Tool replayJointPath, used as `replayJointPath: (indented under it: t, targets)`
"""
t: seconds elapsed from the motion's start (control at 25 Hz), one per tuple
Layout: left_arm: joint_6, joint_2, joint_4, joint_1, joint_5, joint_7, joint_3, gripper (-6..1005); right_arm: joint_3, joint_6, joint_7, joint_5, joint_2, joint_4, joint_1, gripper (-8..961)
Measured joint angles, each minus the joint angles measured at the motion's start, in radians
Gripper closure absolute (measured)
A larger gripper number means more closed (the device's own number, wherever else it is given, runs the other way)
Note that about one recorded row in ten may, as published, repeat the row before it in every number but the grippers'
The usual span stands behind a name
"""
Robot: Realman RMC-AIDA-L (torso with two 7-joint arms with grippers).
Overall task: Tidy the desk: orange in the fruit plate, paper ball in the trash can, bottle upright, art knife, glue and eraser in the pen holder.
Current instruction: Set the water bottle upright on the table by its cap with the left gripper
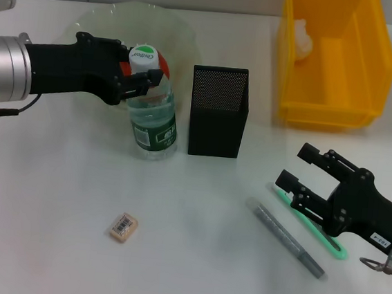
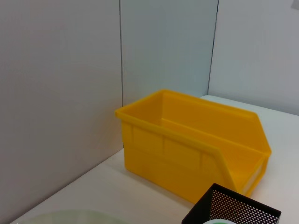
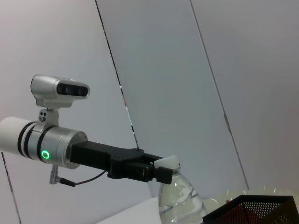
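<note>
One water bottle (image 1: 153, 125) stands upright on the white surface (image 1: 52, 196), just beside the black mesh pen holder (image 1: 217, 111) and in front of the green glass fruit plate (image 1: 107, 20), where a sliver of the orange (image 1: 164, 64) shows behind the cap. The left hand (image 1: 138, 79) is closed on the bottle's neck just under the white cap, fingers on either side of it. As I judge it, the step in hand is setting the bottle upright, and it looks nearly done. To finish well, the base should sit flat before the fingers part; they should part fully and draw back level, away from the cap, so the light bottle is not dragged or tipped against the pen holder.

The right hand (image 1: 294, 169) hovers with its fingers spread and nothing between them, above the green art knife (image 1: 313, 224), which lies beside the grey glue pen (image 1: 286, 238). The eraser (image 1: 124, 226) lies apart, nearer the front. The paper ball (image 1: 302, 38) sits in the yellow bin (image 1: 370, 66).
</note>
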Motion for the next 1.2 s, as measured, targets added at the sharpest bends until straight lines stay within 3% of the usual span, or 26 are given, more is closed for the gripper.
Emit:
replayJointPath:
  t: [1.2]
  targets:
    - [0.008,0.002,0.004,0.000,0.005,0.006,-0.023,516,0.000,0.016,0.000,0.000,-0.001,0.001,0.015,267]
